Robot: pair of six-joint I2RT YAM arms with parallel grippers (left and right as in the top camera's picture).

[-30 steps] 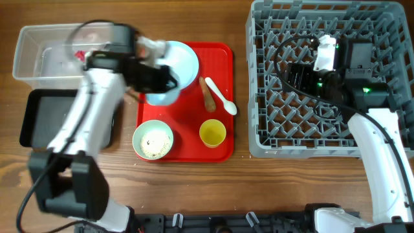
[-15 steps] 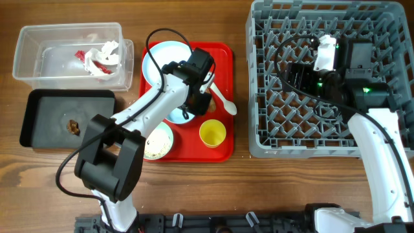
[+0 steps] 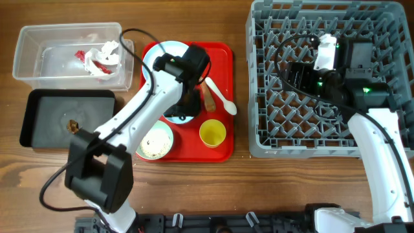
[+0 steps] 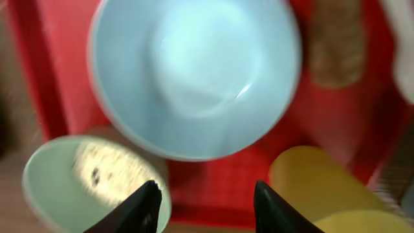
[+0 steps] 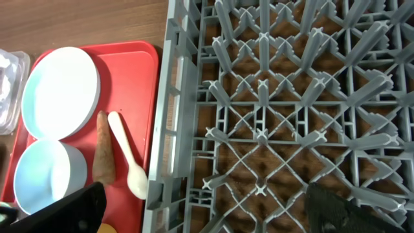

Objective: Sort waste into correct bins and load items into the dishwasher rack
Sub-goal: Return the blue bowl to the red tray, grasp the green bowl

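Two cropped, pale green bowl (image 4: 77, 184), yellow cup (image 4: 317, 178)

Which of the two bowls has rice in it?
The pale green bowl; white rice lies on its bottom. The light blue bowl beside it is empty.

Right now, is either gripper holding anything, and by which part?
Nothing is held. The left gripper hangs open and empty near the light blue bowl; the right gripper is open, empty, over the dishwasher rack.
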